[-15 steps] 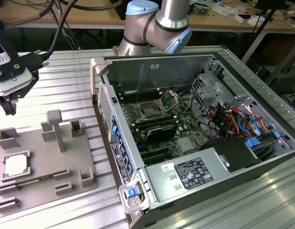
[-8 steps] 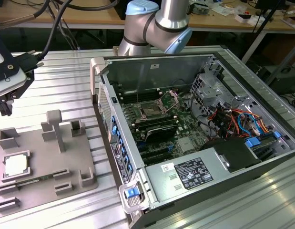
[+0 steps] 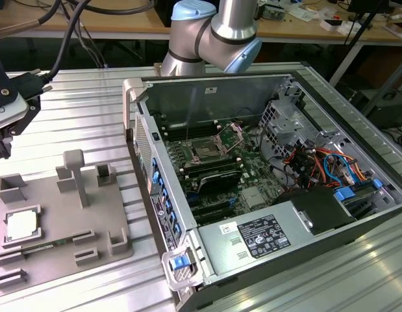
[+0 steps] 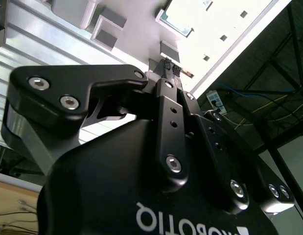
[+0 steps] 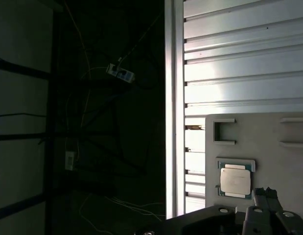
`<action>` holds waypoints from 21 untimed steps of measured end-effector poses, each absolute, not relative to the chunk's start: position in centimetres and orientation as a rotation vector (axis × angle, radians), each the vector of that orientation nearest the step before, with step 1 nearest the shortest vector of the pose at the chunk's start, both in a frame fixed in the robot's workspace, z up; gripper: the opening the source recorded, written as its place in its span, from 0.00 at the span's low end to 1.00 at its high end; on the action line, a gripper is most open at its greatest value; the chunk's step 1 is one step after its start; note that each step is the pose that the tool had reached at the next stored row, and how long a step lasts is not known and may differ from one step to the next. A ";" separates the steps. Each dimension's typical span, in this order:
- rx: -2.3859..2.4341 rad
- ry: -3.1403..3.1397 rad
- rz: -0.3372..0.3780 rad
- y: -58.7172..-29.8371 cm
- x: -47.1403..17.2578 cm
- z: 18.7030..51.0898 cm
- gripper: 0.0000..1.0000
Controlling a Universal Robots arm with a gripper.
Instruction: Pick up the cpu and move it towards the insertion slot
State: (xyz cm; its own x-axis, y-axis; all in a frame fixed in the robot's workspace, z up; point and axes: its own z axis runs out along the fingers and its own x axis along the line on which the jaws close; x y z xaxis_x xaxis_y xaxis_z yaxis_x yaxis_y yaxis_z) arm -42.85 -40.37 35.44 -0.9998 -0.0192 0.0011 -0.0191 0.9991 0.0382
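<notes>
Just below and beside the tips of the black end effector (image 5: 265,192), the small square silver-topped cpu (image 5: 235,180) lies flat in its recess of the grey plastic tray (image 3: 54,214) on the ribbed aluminium table (image 3: 84,104). The end effector looks clenched on nothing, clear of the chip. Being square, the cpu has no long axis; its metal lid faces up. The insertion slot (image 3: 207,148), a silver-framed socket on green circuit board, sits well apart, towards the exterior view's right.

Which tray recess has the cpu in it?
The square recess at the exterior view's left edge of the grey tray: the cpu lies flat in it, silver top up. The rest look narrower.
</notes>
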 end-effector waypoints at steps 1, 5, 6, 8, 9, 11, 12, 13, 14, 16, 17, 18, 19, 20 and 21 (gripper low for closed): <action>0.030 -3.139 -0.060 -40.4 -42.9 35.4 0.11; 0.030 -3.139 -0.060 -40.4 -42.9 35.4 0.11; 0.030 -3.139 -0.060 -40.4 -43.0 35.4 0.11; 0.030 -3.139 -0.060 -40.4 -43.0 35.4 0.11; 0.030 -3.139 -0.060 -40.4 -43.0 35.4 0.11; 0.030 -3.139 -0.060 -40.4 -43.0 35.4 0.11; 0.030 -3.139 -0.060 -40.4 -43.0 35.4 0.11; 0.030 -3.139 -0.060 -40.4 -43.0 35.4 0.11; 0.030 -3.139 -0.060 -40.4 -43.0 35.4 0.17; 0.030 -3.139 -0.060 -40.4 -43.0 35.4 0.24; 0.030 -3.139 -0.060 -40.4 -43.0 35.4 0.24; 0.030 -3.139 -0.060 -40.4 -43.1 35.4 0.36; 0.030 -3.139 -0.060 -40.4 -43.6 35.3 0.42; 0.030 -3.139 -0.060 -40.4 -43.9 35.2 0.48; 0.031 -3.140 -0.060 -40.4 -44.3 35.0 0.54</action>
State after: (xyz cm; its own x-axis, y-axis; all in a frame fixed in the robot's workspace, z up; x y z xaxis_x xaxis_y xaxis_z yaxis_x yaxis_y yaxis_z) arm -44.27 -40.42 34.99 -0.9998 -0.0196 0.0010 -0.0196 0.9991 0.0382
